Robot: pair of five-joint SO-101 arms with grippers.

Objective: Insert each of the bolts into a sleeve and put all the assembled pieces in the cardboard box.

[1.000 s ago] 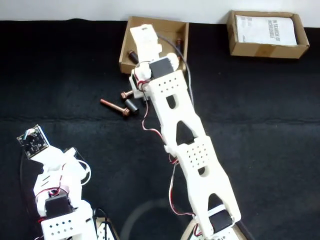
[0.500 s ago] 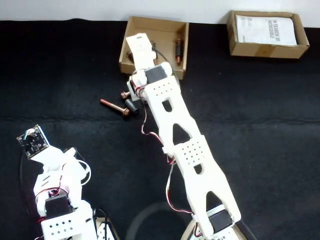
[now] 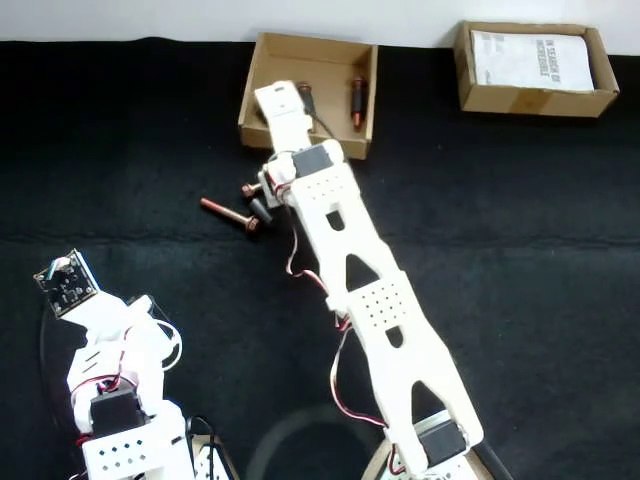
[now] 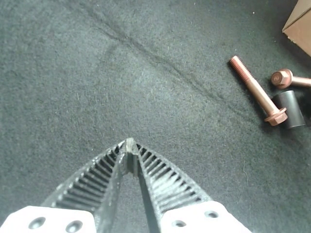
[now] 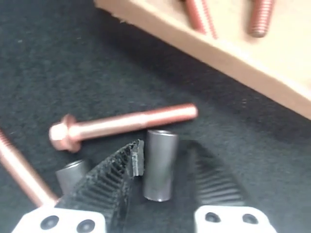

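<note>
Right fingers (image 5: 119,167), spread, straddle a sleeve (image 5: 159,165) on the black counter (image 3: 520,250), the sleeve just beside one finger. A bolt (image 5: 121,125) lies just beyond, near the box (image 5: 233,53) wall. Left fingers (image 4: 112,170) are pressed together, well apart. A second box (image 3: 535,100) holds a printed sheet (image 3: 530,58).

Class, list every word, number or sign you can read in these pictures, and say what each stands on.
Sheet in the far box: large print, "IN SEARCH OF INCREDIBLE".
Bolts, sleeves, cardboard box: no readable marks.
</note>
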